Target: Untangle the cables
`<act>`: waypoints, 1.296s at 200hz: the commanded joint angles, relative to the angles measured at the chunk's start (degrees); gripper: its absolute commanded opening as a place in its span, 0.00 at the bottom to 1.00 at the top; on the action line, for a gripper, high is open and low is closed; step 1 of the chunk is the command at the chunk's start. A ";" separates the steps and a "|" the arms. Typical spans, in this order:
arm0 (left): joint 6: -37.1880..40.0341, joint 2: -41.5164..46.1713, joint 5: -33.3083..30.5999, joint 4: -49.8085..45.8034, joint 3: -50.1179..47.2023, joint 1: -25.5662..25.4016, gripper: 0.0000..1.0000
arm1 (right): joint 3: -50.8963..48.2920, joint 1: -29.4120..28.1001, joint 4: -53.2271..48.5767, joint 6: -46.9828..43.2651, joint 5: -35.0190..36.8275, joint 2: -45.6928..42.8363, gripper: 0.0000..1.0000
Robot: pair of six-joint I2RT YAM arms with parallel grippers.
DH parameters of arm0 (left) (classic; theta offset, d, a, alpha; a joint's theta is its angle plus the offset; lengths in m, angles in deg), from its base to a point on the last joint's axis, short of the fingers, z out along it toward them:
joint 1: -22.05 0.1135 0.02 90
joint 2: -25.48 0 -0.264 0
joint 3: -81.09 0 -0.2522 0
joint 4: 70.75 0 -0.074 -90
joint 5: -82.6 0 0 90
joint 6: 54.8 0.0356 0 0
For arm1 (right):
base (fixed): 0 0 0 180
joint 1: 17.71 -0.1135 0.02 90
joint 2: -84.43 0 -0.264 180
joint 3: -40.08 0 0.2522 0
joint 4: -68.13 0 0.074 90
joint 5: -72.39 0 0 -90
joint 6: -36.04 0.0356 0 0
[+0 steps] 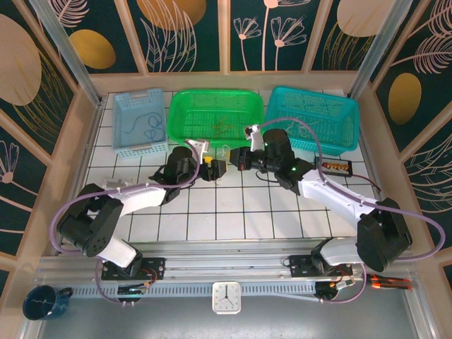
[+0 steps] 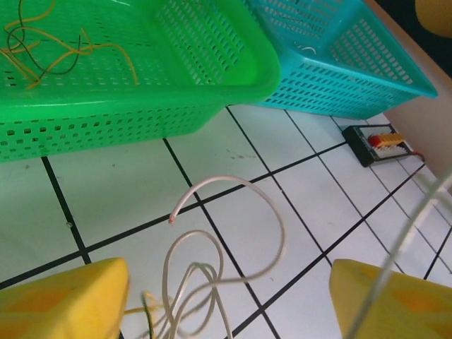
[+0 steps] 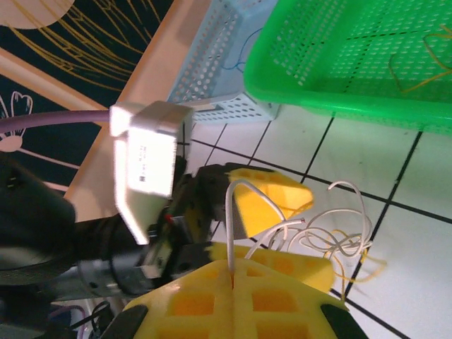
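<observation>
Cables point(image 3: 328, 236) are a small knot of whitish loops with a tan-gold strand point(image 3: 367, 265) caught in it. They hang above the table point(image 2: 106, 180) toward its far edge, about mid-width, just in front of the green basket point(image 2: 141, 120). More tan-gold and dark strands point(image 2: 42, 49) sit loose inside that basket. Right fingers point(image 3: 212, 300) are closed on one whitish strand, which rises straight out of the seam between them. Left fingers point(image 2: 67, 300) stand apart, gripping nothing, with the white loops hanging between them above the tile. Handling, as a judgement: very light and thin, limp along their length yet springy enough to keep their curl, so loops may snag on each other again. The smooth sheath will likely slip in a shallow pinch. Best hold looks like a single strand just outside the knot, or the free end point(image 2: 173, 220) — not the knot itself. Pulling slowly and apart should work; a hard tug would probably tighten it.
</observation>
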 commanded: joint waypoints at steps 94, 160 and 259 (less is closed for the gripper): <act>-0.26 -6.02 3.25 8.52 -3.40 0.32 0.14 | 8.31 1.84 7.16 6.95 -4.83 -6.96 0.00; -2.39 -4.70 3.56 11.59 -7.88 0.35 0.06 | 10.95 4.03 11.02 9.49 -6.60 -7.35 0.00; -2.78 6.39 7.30 14.76 -13.54 0.33 0.67 | 4.51 4.49 8.86 9.15 -6.93 -7.18 0.00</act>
